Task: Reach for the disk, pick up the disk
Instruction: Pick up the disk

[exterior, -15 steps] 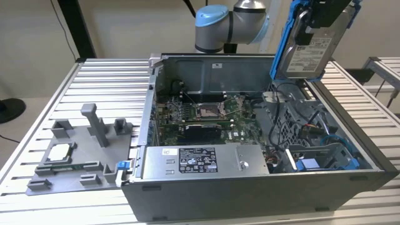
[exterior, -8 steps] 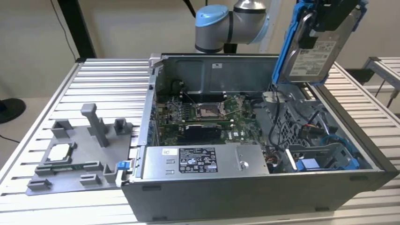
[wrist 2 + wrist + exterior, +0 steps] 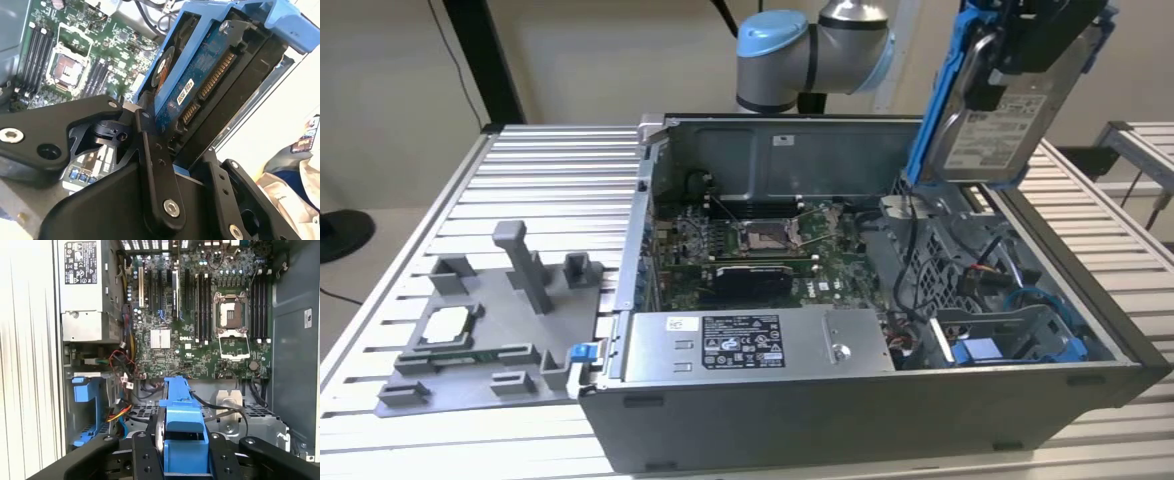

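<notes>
- The pincer [image 3: 184,452] is clamped on the disk [image 3: 184,432]: in the first wrist view its black fingers [image 3: 145,457] press on either side of the blue bracket, with the drive edge-on between them.
- In the second wrist view the disk [image 3: 200,75] stands out from the pincer [image 3: 182,165], showing its blue circuit-board underside and a row of gold connector contacts, with the blue bracket round its edges.
- In the exterior view the pincer [image 3: 1027,50] holds the disk [image 3: 994,125] up in the air, tilted, its white label facing the camera, above the far corner of the computer case [image 3: 854,410] on the exterior view's right.
- The disk is clear of the case and touches nothing but the pincer.
- Below it the open case shows a green motherboard [image 3: 761,245], a silver power supply box [image 3: 761,345] with a white and black label, and a blue drive bay [image 3: 1014,335] with loose cables.
- The case rests on a ribbed metal desk [image 3: 520,180].
- A grey plastic fixture [image 3: 494,320] lies on the desk to the exterior view's left of the case.
</notes>
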Tool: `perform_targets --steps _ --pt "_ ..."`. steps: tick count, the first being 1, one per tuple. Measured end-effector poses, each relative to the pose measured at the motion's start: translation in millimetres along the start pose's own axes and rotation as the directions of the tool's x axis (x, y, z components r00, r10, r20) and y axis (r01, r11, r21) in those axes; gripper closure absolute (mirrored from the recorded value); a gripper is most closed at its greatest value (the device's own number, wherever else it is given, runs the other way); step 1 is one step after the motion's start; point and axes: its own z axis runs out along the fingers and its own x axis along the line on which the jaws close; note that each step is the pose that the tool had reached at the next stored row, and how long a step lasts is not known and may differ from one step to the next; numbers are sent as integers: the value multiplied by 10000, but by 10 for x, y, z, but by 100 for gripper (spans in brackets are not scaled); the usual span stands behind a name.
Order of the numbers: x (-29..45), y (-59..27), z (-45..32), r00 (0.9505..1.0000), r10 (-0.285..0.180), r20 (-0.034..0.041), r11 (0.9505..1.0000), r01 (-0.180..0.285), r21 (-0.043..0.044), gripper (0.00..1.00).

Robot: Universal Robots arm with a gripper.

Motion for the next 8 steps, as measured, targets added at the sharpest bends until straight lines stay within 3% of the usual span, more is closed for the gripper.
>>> perform_targets --steps 8 --pt "94 -17 2 10000 41 1 10000 -41 -8 100"
